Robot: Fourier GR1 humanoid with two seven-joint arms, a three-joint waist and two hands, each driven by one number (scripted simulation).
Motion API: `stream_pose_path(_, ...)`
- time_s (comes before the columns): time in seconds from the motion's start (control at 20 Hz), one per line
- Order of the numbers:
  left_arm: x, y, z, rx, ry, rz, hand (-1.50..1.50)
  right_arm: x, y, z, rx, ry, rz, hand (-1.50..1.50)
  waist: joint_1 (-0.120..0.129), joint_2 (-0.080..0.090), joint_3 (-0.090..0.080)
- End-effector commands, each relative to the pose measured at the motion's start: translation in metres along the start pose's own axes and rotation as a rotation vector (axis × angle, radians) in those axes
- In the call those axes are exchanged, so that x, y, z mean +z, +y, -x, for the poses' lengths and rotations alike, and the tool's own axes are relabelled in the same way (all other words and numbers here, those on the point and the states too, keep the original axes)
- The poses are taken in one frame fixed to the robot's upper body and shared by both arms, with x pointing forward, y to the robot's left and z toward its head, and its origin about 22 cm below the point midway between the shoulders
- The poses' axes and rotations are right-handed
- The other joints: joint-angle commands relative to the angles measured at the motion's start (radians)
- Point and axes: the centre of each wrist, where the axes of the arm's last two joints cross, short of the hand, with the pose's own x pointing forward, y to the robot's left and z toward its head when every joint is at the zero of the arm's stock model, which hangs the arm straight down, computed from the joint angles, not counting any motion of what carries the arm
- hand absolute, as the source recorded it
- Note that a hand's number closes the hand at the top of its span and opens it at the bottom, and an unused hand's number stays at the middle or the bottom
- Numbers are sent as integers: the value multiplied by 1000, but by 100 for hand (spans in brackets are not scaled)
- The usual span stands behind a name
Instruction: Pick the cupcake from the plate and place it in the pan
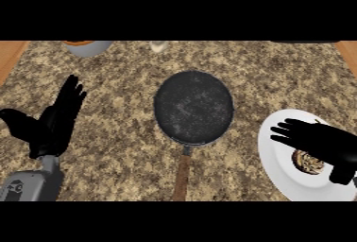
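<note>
As my right hand (322, 142) hovers open over the plate (279, 163) at the counter's right edge | cupcake (307, 160) under palm, ungrasped | advise: lower squarely, curl around sides, lift clear before the mid-counter pan (193, 108) | left hand (55, 120) open, resting left.

A speckled brown stone table (111, 165) is seen from above, bordered by wooden strips at the far left and right corners. A dark round pan (194, 108) is set near its middle, its brown handle (182, 176) directed toward the near edge. A white plate (279, 163) is laid at the right. A grey bowl (89, 47) and a pale small object (159, 45) are cut off at the far edge.
</note>
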Motion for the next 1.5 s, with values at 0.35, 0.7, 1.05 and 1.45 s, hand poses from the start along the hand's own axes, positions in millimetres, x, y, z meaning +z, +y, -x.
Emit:
stream_pose_path(0.35, -5, 2, -6, 11, -4, -3, 0, -39, 14, -2, 3, -81, -27, 150, 3, 0, 0)
stream_pose_path(0.7, -5, 14, -8, -15, -3, 0, 0, -38, 41, -3, -5, -135, 15, 150, 0, 1, 0)
stream_pose_path(1.05, 2, -2, -5, -3, -4, 15, 0, -34, 34, 7, -65, -136, 102, 150, -1, 0, 0)
stream_pose_path(1.45, 5, 6, -8, -7, 21, -2, 0, -124, -8, -76, -345, 318, 218, 150, -13, -20, -9)
